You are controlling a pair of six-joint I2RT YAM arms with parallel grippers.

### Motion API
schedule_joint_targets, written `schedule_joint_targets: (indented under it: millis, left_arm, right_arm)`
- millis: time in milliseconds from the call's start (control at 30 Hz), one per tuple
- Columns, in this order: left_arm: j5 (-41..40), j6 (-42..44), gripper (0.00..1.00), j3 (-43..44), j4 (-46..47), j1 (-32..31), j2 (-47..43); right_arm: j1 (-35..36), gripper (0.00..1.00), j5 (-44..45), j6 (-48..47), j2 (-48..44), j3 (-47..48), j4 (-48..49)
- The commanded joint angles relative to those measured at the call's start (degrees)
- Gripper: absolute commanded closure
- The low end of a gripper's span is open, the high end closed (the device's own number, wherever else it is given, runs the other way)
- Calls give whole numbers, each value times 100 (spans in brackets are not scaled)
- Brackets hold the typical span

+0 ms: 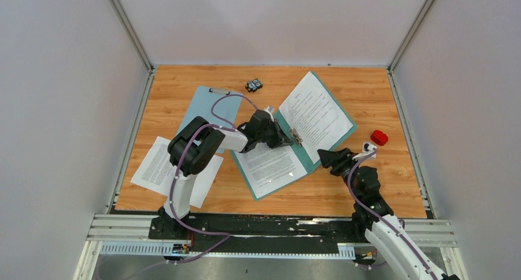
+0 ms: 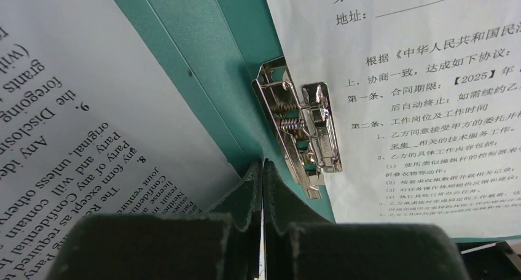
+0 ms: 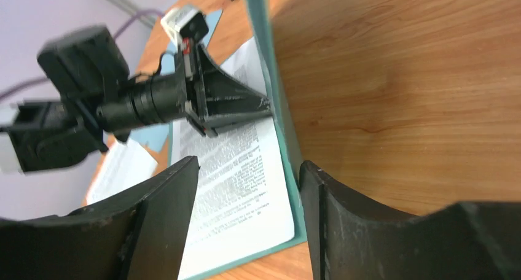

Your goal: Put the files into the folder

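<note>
The teal folder (image 1: 344,129) lies open mid-table, its right cover tilted up. One printed sheet (image 1: 270,166) lies on the left cover and another (image 1: 315,114) on the right cover, held under a metal clip (image 2: 301,129). More sheets (image 1: 153,166) lie on the table at the left, partly under my left arm. My left gripper (image 1: 284,139) is shut, its tips (image 2: 264,164) at the folder's fold (image 2: 203,53) beside the clip. My right gripper (image 1: 322,157) is open and empty at the folder's near right edge; in its wrist view (image 3: 249,166) the teal edge (image 3: 289,169) runs between the fingers.
A pale blue clipboard (image 1: 212,105) lies at the back left, partly under the left arm. A small black object (image 1: 254,85) sits near the back edge. A red object (image 1: 379,137) sits right of the folder. Grey walls enclose the wooden table (image 1: 381,188).
</note>
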Motion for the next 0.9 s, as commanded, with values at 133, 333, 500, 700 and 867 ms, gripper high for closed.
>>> schedule_joint_targets:
  millis: [133, 333, 500, 700, 867]
  left_arm:
    - [-236, 248, 100, -85, -560, -85, 175]
    - [-326, 436, 100, -16, -771, -85, -43]
    - [-298, 438, 100, -22, -684, -106, -23]
    - [-145, 467, 100, 19, -598, -113, -119]
    - [-157, 747, 100, 241, -1049, -104, -536]
  right_arm:
    - [34, 27, -1922, -1262, 247, 552, 91]
    - [37, 21, -2518, -1419, 144, 993, -176]
    - [43, 19, -2739, -1385, 154, 1054, 38]
    - [82, 19, -3298, -1346, 642, 1309, 409]
    - [128, 17, -3554, -1334, 723, 1653, 394]
